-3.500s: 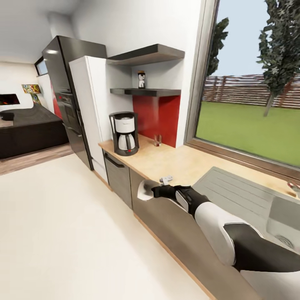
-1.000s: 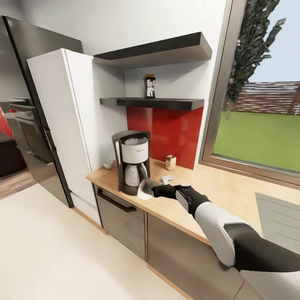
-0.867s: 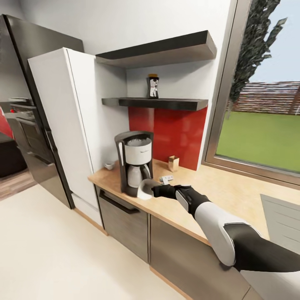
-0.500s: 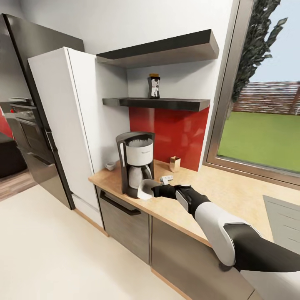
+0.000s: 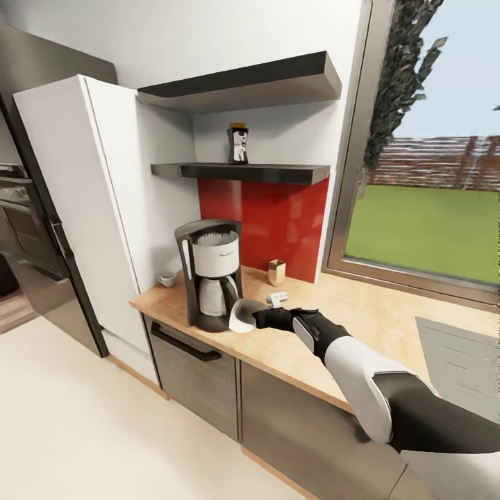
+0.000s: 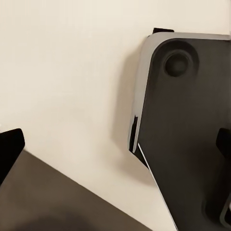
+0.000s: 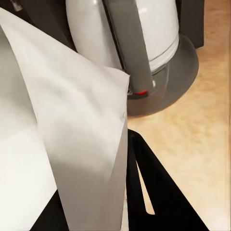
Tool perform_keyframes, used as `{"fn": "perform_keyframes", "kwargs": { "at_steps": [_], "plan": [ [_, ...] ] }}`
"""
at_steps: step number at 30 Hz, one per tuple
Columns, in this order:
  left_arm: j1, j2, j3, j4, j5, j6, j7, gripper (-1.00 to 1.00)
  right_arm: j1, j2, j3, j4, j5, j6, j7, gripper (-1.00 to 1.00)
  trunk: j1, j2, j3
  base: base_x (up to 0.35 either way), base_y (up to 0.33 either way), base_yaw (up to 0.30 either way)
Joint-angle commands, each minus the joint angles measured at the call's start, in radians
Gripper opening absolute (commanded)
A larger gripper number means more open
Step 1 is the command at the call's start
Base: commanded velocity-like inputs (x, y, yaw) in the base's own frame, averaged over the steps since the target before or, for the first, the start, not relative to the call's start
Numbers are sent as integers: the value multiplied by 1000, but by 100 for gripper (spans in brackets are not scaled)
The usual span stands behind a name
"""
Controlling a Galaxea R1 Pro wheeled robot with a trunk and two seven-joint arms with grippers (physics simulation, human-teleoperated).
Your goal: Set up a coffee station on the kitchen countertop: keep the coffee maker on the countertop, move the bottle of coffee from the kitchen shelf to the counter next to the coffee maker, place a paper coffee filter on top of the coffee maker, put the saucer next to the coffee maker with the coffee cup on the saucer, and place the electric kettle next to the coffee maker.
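Note:
The black-and-white coffee maker [image 5: 208, 274] stands on the wooden countertop [image 5: 347, 312] near its left end. My right gripper [image 5: 255, 318] is shut on a white paper coffee filter [image 5: 242, 316], held just right of the maker's base. In the right wrist view the filter [image 7: 82, 144] hangs in front of the carafe [image 7: 139, 43], with a dark finger [image 7: 159, 192] behind it. The bottle of coffee [image 5: 238, 144] stands on the lower dark shelf [image 5: 278, 171]. A small white cup [image 5: 167, 279] sits left of the maker. The left gripper's fingertips [image 6: 9, 149] are spread over the floor.
A tall white cabinet [image 5: 83, 208] borders the counter on the left, with a dark fridge [image 5: 28, 229] beyond. A small tan box [image 5: 276, 272] lies by the red backsplash [image 5: 271, 215]. A window [image 5: 430, 208] runs along the right.
The whole view has shifted as the robot rolled up to the counter; the coffee maker now appears nearer and further left. The right arm keeps the same pose, still holding the filter.

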State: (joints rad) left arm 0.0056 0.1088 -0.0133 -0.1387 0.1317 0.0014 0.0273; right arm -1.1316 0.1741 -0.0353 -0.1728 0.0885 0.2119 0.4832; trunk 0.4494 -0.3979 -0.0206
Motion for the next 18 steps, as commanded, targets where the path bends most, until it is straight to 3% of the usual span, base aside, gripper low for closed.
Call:
{"fn": "perform_keyframes", "kwargs": {
  "at_steps": [1,14,18],
  "plan": [
    [1,0,-2,-2,9,0,2,100,0,0,-5,-2,5,7,5,-100,1,-2,-2,0,0,-86],
    [1,7,-3,-2,9,0,2,100,0,0,-7,-5,5,7,5,-100,1,-2,-2,0,0,-15],
    [0,10,-2,-2,9,1,2,100,0,0,-7,-5,5,7,4,-100,1,-2,-2,0,6,-208]
  ]
}}
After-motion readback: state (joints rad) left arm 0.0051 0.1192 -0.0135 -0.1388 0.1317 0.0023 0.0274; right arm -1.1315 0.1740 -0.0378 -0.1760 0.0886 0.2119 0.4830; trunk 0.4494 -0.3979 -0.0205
